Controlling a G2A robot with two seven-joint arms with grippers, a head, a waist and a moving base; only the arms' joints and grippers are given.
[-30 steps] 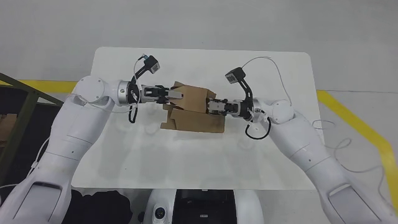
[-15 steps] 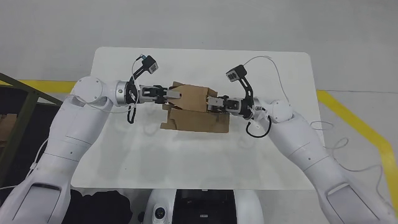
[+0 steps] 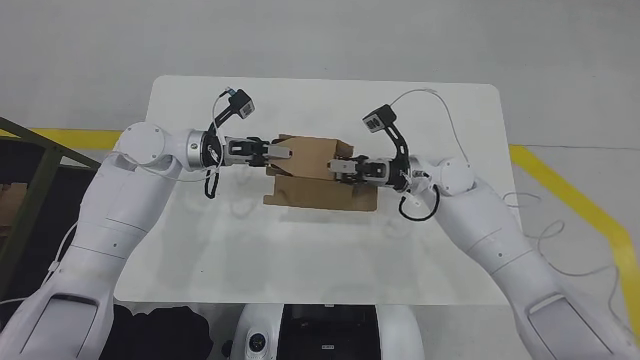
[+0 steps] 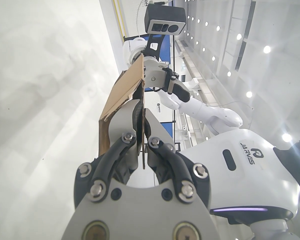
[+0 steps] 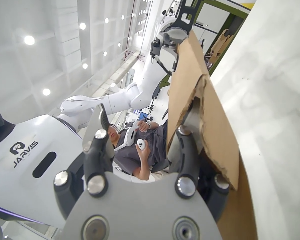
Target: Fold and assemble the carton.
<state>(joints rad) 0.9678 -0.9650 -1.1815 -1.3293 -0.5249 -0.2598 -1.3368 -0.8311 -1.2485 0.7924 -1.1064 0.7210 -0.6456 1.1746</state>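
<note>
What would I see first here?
A brown cardboard carton in the middle of the white table, a robot arm at each end. The left tool pinches one flap; the right tool is open, one finger slipped under a flap at the other end.
</note>
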